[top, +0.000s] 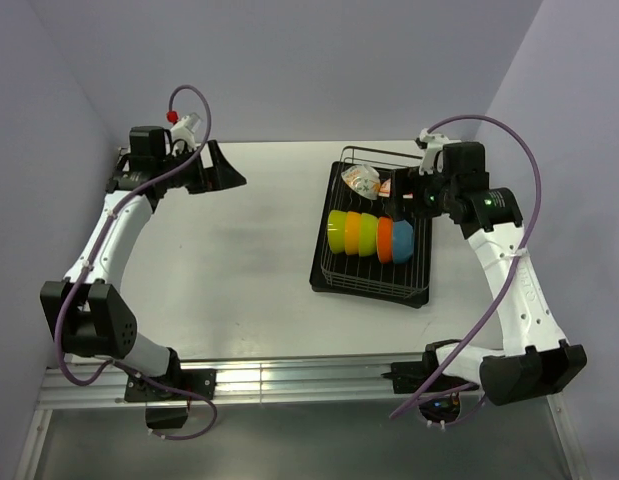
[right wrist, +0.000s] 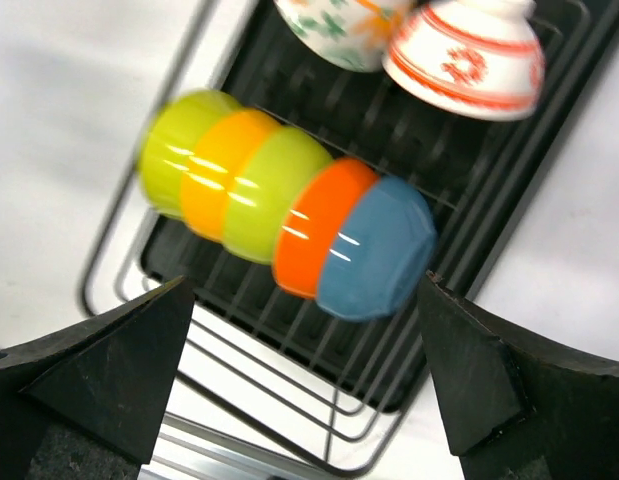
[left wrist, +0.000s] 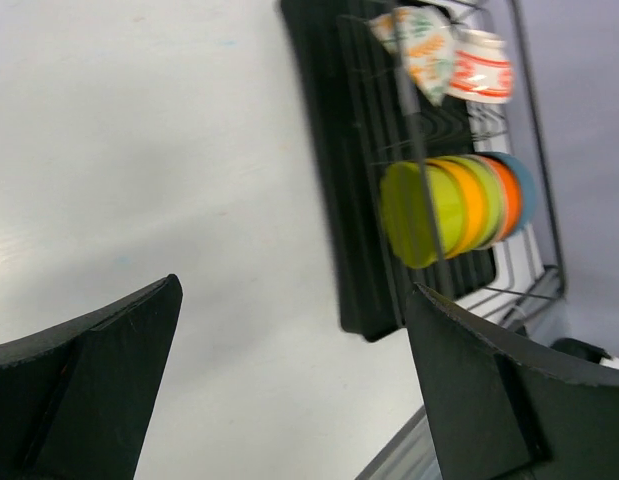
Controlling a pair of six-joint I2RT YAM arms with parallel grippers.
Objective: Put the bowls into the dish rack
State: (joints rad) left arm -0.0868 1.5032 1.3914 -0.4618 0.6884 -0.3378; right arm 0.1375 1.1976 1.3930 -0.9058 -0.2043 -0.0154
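The black wire dish rack [top: 334,272] stands on the right half of the table. Several bowls stand on edge in a row inside it: lime green [right wrist: 174,150], yellow-orange [right wrist: 224,170], lime green [right wrist: 274,195], orange [right wrist: 324,240] and blue [right wrist: 384,250]. Behind them lie a cream bowl with coloured marks [right wrist: 344,30] and a white bowl with red marks [right wrist: 469,55]. My right gripper [right wrist: 304,300] hangs open just above the blue end of the row, holding nothing. My left gripper [top: 229,168] is open and empty at the far left, well away from the rack [left wrist: 349,150].
The white table [top: 239,260] is bounded by lavender-grey walls at the back and sides. An aluminium rail [top: 289,380] runs along the near edge between the arm bases. Purple cables loop over both arms.
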